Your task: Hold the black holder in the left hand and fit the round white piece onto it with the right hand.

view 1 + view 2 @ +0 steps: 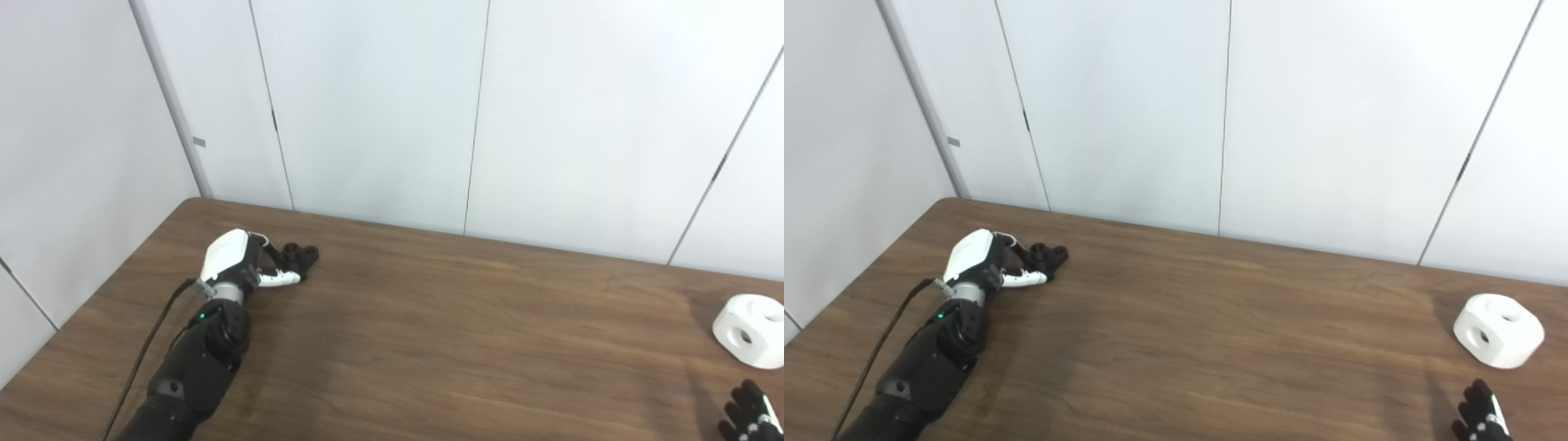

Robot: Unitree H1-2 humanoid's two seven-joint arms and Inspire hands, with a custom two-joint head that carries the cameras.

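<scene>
The black holder (301,255) lies on the brown table (429,318) at the far left, and it also shows in the right eye view (1048,253). My left hand (245,260) rests on the table with its fingers curled over the holder's far side and its thumb (280,279) along the near side, closed around it. The round white piece (1498,331), with holes in its sides, sits on the table at the far right. My right hand (1479,416) shows only its fingertips at the bottom right edge. They are spread, hold nothing, and lie short of the white piece.
White wall panels (380,110) stand right behind the table's far edge and along its left side. A black cable (144,355) runs along my left forearm. A wide stretch of bare wood lies between the holder and the white piece.
</scene>
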